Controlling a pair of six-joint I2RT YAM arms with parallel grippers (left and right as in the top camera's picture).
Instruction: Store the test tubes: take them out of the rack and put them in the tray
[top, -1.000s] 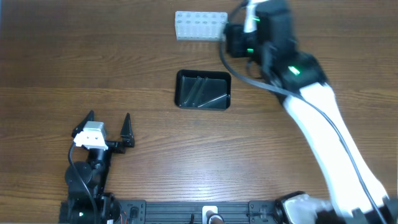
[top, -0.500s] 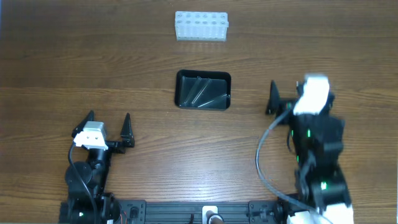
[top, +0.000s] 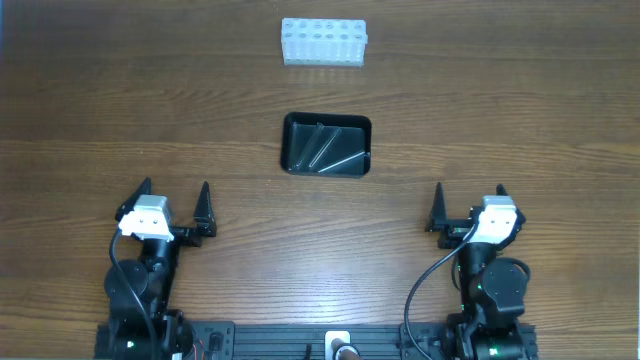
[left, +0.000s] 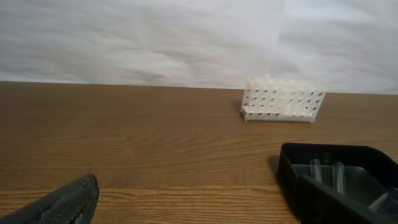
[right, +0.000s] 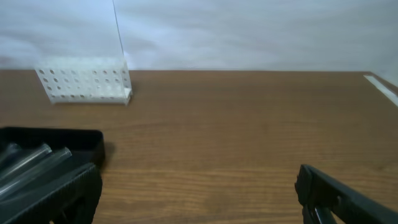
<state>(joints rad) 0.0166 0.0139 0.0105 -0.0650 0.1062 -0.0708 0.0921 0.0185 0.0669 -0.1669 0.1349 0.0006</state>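
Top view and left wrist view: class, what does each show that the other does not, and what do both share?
Top view alone: the right gripper, jaws open, and both arms' bases. Left wrist view alone: the white backdrop behind the table and the side holes of the rack. Both share: the table, the rack, the black tray with test tubes lying in it, and the left gripper.
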